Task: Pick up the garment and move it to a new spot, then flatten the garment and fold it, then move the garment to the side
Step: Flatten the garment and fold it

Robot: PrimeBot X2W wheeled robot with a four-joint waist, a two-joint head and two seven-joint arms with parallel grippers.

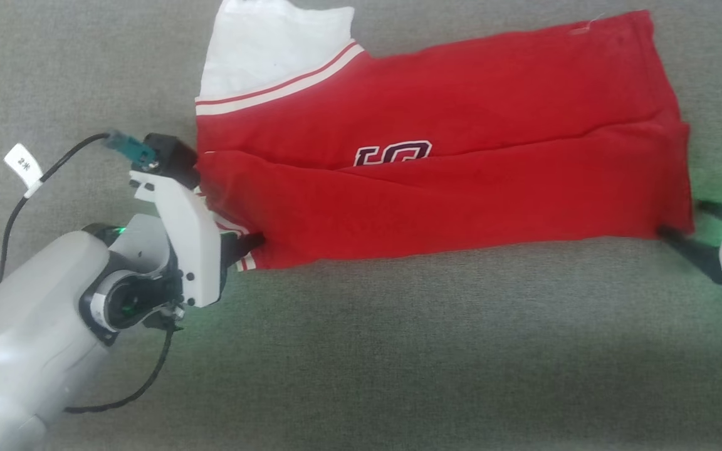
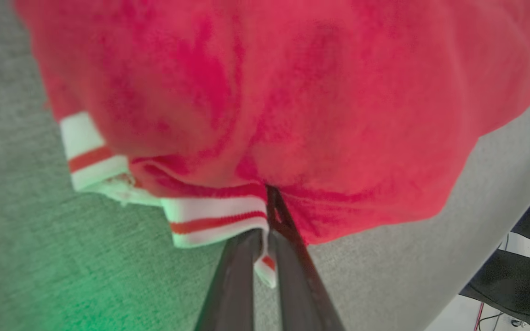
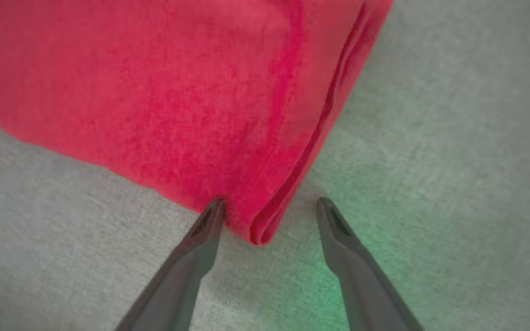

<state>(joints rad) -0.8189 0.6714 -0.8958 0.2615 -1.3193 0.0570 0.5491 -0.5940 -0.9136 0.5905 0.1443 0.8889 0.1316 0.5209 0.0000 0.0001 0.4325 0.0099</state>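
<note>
The red garment (image 1: 449,169) lies folded lengthwise across the grey surface, with a white panel (image 1: 273,50) at its far left end and a dark letter print near the middle. My left gripper (image 1: 254,241) is shut on the garment's near left corner. In the left wrist view its fingers (image 2: 288,230) pinch the striped trim (image 2: 219,220) there. My right gripper (image 3: 269,207) stands open around the garment's near right corner (image 3: 258,232), one finger against the cloth and the other on the bare surface. In the head view that gripper (image 1: 674,235) sits at the right edge.
The grey upholstered surface (image 1: 398,351) spreads all around, with broad room nearer to me. A black cable with a white tag (image 1: 22,166) loops beside my left arm. In the left wrist view, dark shapes and cables (image 2: 522,285) show past the surface's edge.
</note>
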